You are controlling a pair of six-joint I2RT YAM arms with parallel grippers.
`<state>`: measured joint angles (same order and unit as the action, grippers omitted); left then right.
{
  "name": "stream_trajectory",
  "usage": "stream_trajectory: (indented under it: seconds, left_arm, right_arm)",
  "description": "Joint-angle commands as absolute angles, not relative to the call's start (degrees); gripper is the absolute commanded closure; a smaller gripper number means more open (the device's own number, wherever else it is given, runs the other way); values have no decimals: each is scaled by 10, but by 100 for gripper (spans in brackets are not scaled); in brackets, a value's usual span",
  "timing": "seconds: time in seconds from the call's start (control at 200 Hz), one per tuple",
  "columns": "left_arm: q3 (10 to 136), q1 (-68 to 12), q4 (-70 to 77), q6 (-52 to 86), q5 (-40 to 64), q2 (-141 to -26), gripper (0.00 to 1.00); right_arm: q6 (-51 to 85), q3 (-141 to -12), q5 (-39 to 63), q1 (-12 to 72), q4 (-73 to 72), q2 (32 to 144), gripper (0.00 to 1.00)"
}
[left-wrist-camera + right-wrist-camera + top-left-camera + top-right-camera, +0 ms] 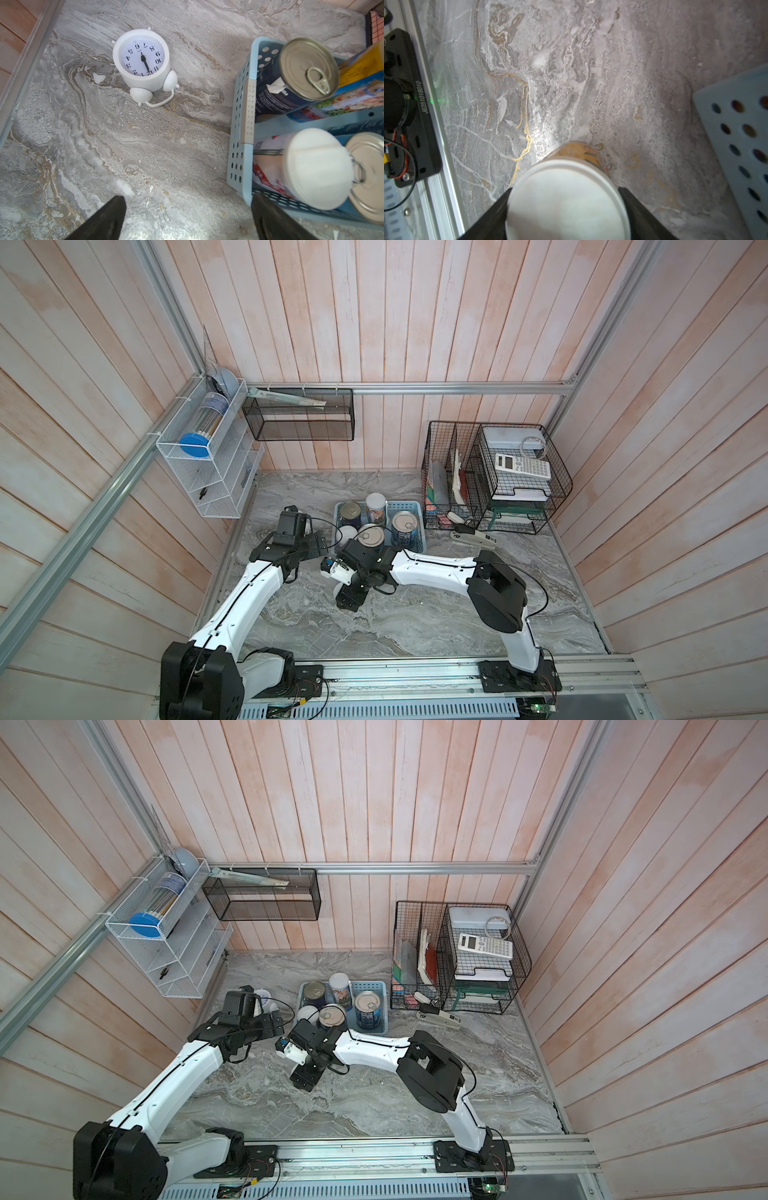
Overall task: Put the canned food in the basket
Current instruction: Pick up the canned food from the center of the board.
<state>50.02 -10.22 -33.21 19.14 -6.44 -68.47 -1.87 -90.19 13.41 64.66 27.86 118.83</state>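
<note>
The light blue basket (417,506) (239,124) (737,135) stands at the back middle of the marble table. Several cans stand in it: silver-topped ones (350,512) (404,524) (371,536) and white-lidded ones (376,506) (318,166). Just in front of the basket's near left corner, my right gripper (564,195) (355,562) is closing on a white-lidded can (566,209) with an orange label. In both top views the gripper hides that can. My left gripper (188,207) (320,541) is open and holds nothing, left of the basket.
A white clock (141,62) (264,997) lies left of the basket, beyond my left gripper. A stapler (473,536) and black wire racks (494,477) holding a calculator (523,466) stand right of the basket. A white wire shelf (208,464) hangs on the left wall.
</note>
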Motion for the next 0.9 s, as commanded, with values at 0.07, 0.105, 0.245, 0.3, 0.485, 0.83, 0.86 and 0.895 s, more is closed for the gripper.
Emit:
stream_trajectory:
  seconds: [0.07, 0.105, 0.245, 0.3, 0.485, 0.83, 0.86, 0.895]
  left_arm:
    - [490, -99, -324, 186, -69, -684, 0]
    - [490, -99, -323, 186, -69, -685, 0]
    - [491, -99, -324, 188, -70, -685, 0]
    - [491, -99, -325, 188, -73, -684, 0]
    - [491, -99, -327, 192, -81, -684, 0]
    - [492, -96, -328, 195, -85, -689, 0]
    - [492, -96, -328, 195, -84, -689, 0]
    - [492, -96, -328, 195, -84, -689, 0]
  right_arm:
    - [-6, -910, 108, 644, 274, 1182, 55]
    - [-6, -907, 106, 644, 275, 1173, 58]
    - [-9, -898, 91, 643, 300, 1123, 59]
    - [-10, -900, 77, 642, 321, 1103, 59]
    - [-18, -924, 2, 620, 420, 1036, 59]
    - [-6, -893, -91, 489, 384, 930, 57]
    - [-10, -896, -90, 476, 375, 930, 57]
    - [-11, -903, -88, 459, 366, 934, 53]
